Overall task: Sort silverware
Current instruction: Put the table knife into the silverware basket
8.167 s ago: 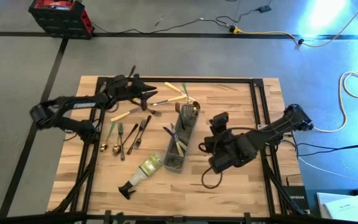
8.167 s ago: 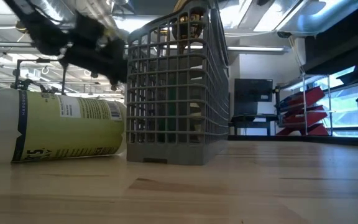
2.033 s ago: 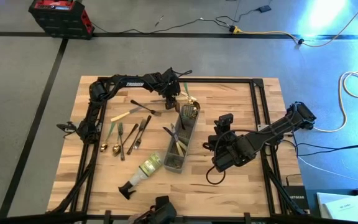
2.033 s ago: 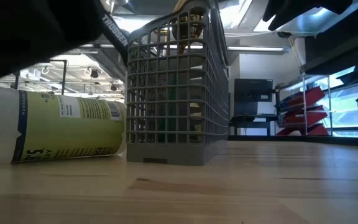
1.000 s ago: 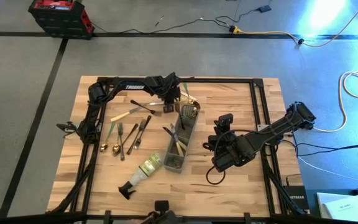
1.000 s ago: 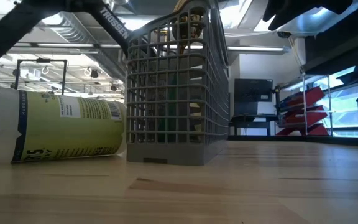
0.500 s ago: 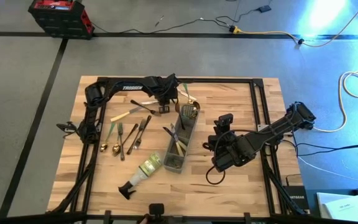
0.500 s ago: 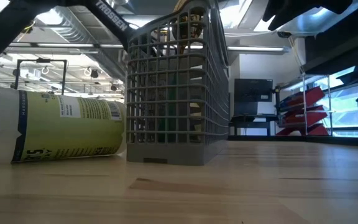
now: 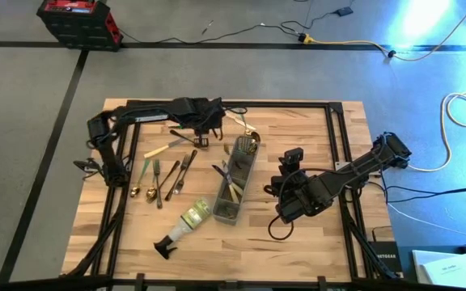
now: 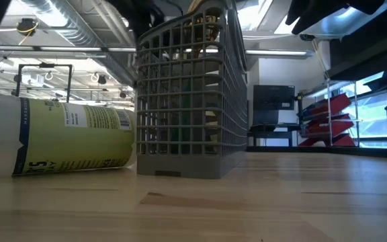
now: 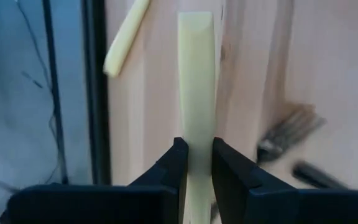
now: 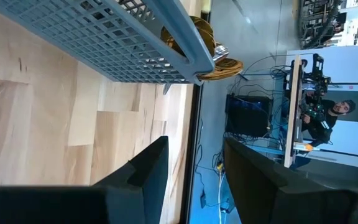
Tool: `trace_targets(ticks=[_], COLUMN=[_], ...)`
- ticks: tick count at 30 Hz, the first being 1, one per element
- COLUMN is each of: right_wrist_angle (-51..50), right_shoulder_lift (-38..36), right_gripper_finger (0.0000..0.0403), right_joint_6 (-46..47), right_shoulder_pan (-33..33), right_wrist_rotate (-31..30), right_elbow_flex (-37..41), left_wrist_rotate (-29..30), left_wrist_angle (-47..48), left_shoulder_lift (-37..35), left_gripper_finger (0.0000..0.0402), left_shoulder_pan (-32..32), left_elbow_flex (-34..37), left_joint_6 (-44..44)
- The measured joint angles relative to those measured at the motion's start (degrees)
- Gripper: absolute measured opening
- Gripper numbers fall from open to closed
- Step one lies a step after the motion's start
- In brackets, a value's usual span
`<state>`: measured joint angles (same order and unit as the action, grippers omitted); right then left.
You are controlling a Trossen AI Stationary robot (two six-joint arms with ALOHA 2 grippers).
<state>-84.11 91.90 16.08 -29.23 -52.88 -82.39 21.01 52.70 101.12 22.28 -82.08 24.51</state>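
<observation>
The left gripper (image 11: 196, 163) was pinched on a cream-handled utensil (image 11: 196, 81), its two fingers pressing the flat handle from both sides, probably to carry it to the grey mesh caddy (image 9: 235, 179). From above, that gripper (image 9: 203, 129) hung over the table's far left part, just beside the caddy's far end. More silverware (image 9: 162, 174) lay loose on the wooden table (image 9: 314, 234) left of the caddy, apparently unsorted, while gold pieces already stood inside it. The right gripper (image 12: 191, 168) waited with fingers spread apart, right of the caddy.
</observation>
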Motion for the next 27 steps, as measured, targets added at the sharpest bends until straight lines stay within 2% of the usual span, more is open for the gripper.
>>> trace_targets(ticks=[3, 10, 22, 27], right_wrist_angle=[0.0, 0.0, 0.0, 0.0], right_shoulder_lift=[0.0, 0.0, 0.0, 0.0], right_gripper_finger=[0.0136, 0.0136, 0.0136, 0.0136], right_joint_6=[0.0, -1.0, -1.7, -2.9], right_shoulder_pan=[0.0, 0.0, 0.0, 0.0], right_wrist_rotate=[0.0, 0.5, 0.0, 0.0], right_elbow_flex=[0.0, 0.0, 0.0, 0.0], left_wrist_rotate=[1.4, 10.4, 21.8, 24.7], left_wrist_angle=[3.2, 9.6, 19.5, 21.5], left_shoulder_lift=[-3.2, -8.7, -11.0, -11.1], left_gripper_finger=[0.0040, 0.0040, 0.0040, 0.0040], left_shoulder_pan=[-2.1, -6.6, -12.6, -17.8], left_elbow_flex=[0.0, -0.3, -4.8, -6.7], left_joint_6=[-0.1, -3.7, -9.4, -7.7])
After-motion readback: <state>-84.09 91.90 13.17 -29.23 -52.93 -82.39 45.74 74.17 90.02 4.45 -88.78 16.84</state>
